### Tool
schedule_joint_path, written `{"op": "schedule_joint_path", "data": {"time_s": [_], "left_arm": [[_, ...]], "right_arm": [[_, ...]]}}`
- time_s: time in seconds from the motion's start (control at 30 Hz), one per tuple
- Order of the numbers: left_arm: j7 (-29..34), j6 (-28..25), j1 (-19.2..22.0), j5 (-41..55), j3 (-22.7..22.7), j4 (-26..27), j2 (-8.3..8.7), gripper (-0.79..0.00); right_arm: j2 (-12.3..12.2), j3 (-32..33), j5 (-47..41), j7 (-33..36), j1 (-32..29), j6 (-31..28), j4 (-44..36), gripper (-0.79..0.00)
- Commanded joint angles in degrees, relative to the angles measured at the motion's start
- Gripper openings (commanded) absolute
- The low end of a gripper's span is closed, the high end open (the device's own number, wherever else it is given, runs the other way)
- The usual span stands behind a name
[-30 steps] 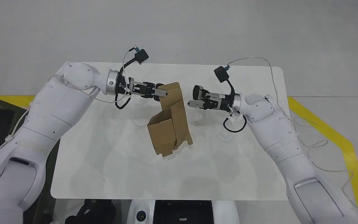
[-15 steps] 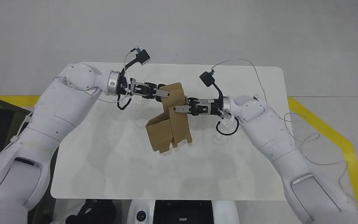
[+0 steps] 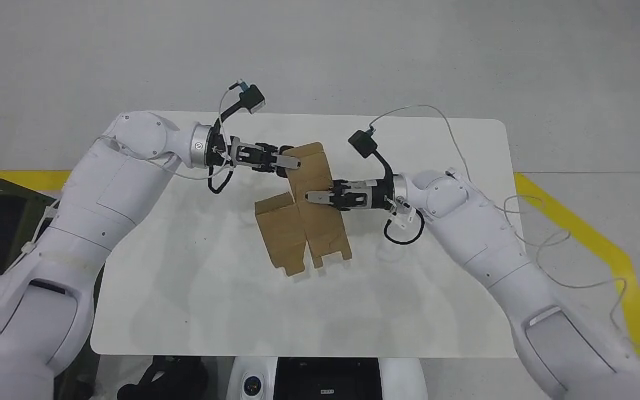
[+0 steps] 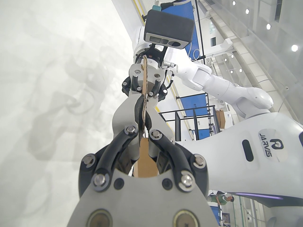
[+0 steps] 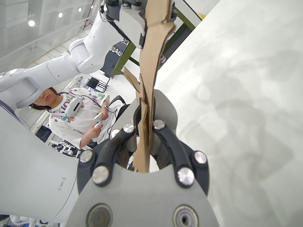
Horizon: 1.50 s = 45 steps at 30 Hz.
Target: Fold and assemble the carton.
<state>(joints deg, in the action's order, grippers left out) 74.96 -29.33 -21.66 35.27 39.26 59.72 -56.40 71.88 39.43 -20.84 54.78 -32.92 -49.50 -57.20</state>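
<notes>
A brown cardboard carton (image 3: 300, 230), partly unfolded, is held up above the white table (image 3: 430, 300) between my two arms. My left gripper (image 3: 290, 162) is shut on the carton's upper flap at the far side; in the left wrist view the left gripper (image 4: 143, 109) pinches the thin cardboard edge (image 4: 144, 79). My right gripper (image 3: 312, 197) is shut on the carton's side panel from the other side. In the right wrist view the right gripper (image 5: 144, 115) clamps the crumpled cardboard sheet (image 5: 151, 55), with the other arm's gripper beyond it.
Bare white tabletop surrounds the carton, with its edges well away on all sides. Thin cables (image 3: 440, 115) trail from the wrist cameras over the table's far part. A yellow floor line (image 3: 570, 215) runs beside the table.
My right arm has moved left across the table to the carton and shut on its panel. The carton has shifted slightly and opened a little; the left gripper kept its hold.
</notes>
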Motion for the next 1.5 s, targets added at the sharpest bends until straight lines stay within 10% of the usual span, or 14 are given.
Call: {"op": "schedule_joint_path", "data": {"time_s": [0.0, 0.03, 0.07, 1.4, 1.43, 1.47], "left_arm": [[0.2, 0.2, -0.1, -0.3, 0.2, 0.1, -0.06, -0.72], [0.2, 0.2, -0.1, -0.5, 0.3, 0.3, -0.07, -0.631], [0.3, 0.3, -0.2, -0.6, 0.4, 0.8, -0.06, 0.0], [-9.9, -1.2, -11.0, -11.6, 10.9, 10.4, 2.73, 0.0], [-9.9, -1.0, -11.2, -11.4, 11.1, 10.5, 2.72, -0.129], [-9.9, -0.7, -11.4, -11.2, 11.2, 10.6, 2.7, -0.582]], "right_arm": [[-0.2, -0.7, -0.5, -0.2, 0.3, -0.2, 0.1, -0.785], [-0.3, -1.0, -0.8, -0.3, 0.4, -0.3, 0.1, -0.785], [-0.4, -1.4, -1.0, -0.4, 0.5, -0.4, 0.1, -0.785], [-1.5, 7.3, 1.7, -22.9, -4.0, 4.2, -3.2, -0.785], [-1.4, 7.4, 1.9, -22.9, -4.0, 4.3, -3.3, -0.785], [-1.4, 7.5, 1.9, -22.9, -4.1, 4.4, -3.4, -0.785]]}}
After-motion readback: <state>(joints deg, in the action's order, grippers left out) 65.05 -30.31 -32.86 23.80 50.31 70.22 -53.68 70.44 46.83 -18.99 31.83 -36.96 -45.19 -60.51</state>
